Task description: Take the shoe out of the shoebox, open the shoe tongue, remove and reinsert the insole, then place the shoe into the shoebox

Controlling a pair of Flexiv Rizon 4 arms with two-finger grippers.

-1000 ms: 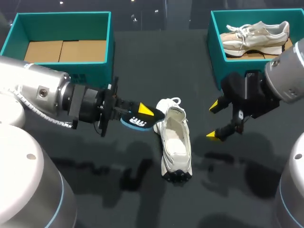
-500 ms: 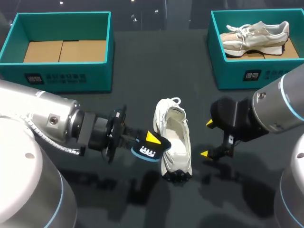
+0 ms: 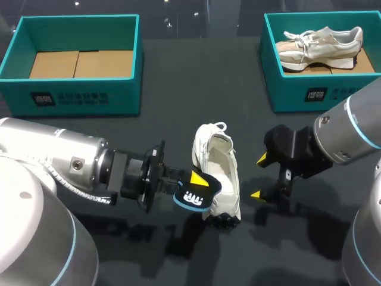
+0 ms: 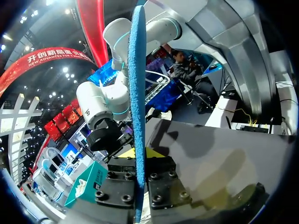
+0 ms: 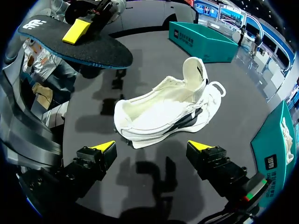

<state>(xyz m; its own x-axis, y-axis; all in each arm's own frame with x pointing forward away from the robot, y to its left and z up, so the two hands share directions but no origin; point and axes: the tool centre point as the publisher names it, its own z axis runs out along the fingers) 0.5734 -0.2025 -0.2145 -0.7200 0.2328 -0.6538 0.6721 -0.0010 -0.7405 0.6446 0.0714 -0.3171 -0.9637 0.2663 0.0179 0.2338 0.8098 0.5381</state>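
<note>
Holding the insole (image 3: 191, 198), left tool (image 3: 195, 187) sits beside the shoe (image 3: 219, 173); right tool (image 3: 259, 177) wide; right shoebox (image 3: 297, 92) holds a sneaker (image 3: 321, 44).

Both arms are built of smooth, rounded silver-grey shells. The left arm (image 3: 41, 140) has a pale ribbed hose (image 3: 62, 182) along its near side and small round bolts (image 3: 75, 165) set in its casing. A thin light-blue ring (image 3: 77, 241) circles its big near joint, and the right arm (image 3: 357, 101) bears the same blue bands. Each wrist turns black. On the left a flange disc (image 3: 152, 185) leads to a blocky claw. The left claw (image 3: 195, 185) and right claw (image 3: 259, 177) end in wedge-shaped bright yellow tips. In the left wrist view, the black finger blocks (image 4: 161, 179) show round screw heads (image 4: 153, 176).
</note>
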